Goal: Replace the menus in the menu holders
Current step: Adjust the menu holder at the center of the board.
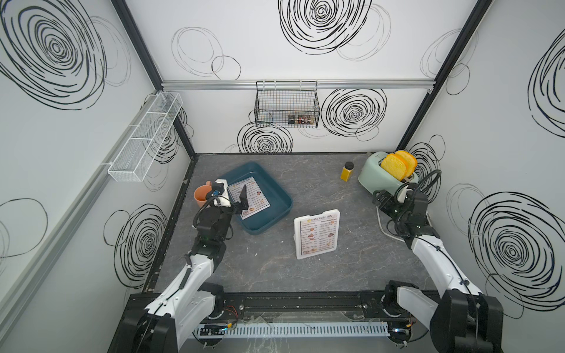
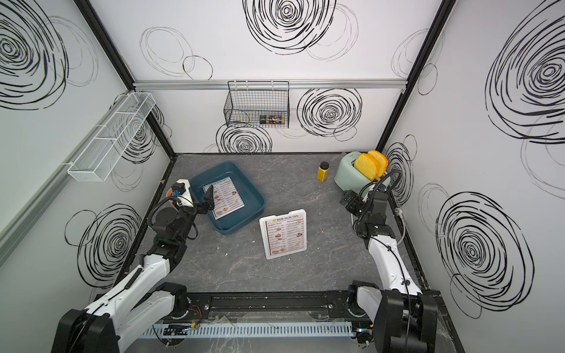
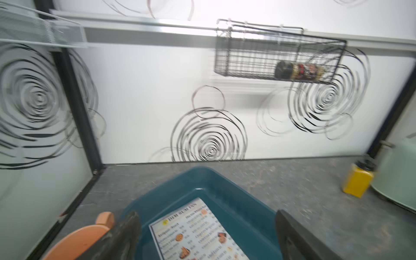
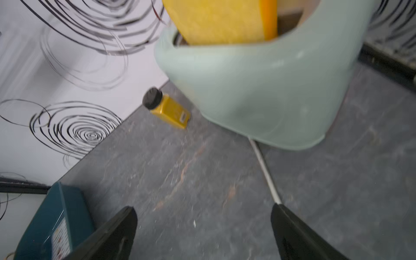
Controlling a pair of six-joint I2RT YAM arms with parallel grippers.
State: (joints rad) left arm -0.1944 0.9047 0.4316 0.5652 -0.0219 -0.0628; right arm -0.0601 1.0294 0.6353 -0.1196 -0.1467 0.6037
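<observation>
A white wire shelf (image 1: 143, 137) hangs on the left wall. Below it an orange cup (image 1: 200, 195) stands at the left edge of the gray table (image 1: 336, 275). Just beside the cup is the left gripper (image 3: 206, 216), its fingers spread wide and holding nothing. It hovers over the left side of a dark teal tray (image 1: 272, 191).

One menu (image 1: 255, 198) lies flat, face up, on the floor of that tray; in the left wrist view it shows between the spread fingers.

Right of the tray and apart from it, near the middle of the table, the white menu holder (image 1: 297, 238) stands leaning back. The second menu (image 1: 318, 235) sits inside it, facing the front.

A black wire basket (image 1: 287, 105) hangs on the back wall with a dark bottle (image 1: 301, 119) lying in it.

Farther right, a yellow bottle (image 1: 347, 172) with a black cap stands near the back. Beside it is a pale green toaster (image 1: 374, 175) with two yellow toast slices (image 1: 399, 165) sticking out.

In front of the toaster hangs the right gripper (image 4: 203, 210), fingers also spread wide and empty above bare table, with a white cord (image 4: 265, 171) running beside it.
</observation>
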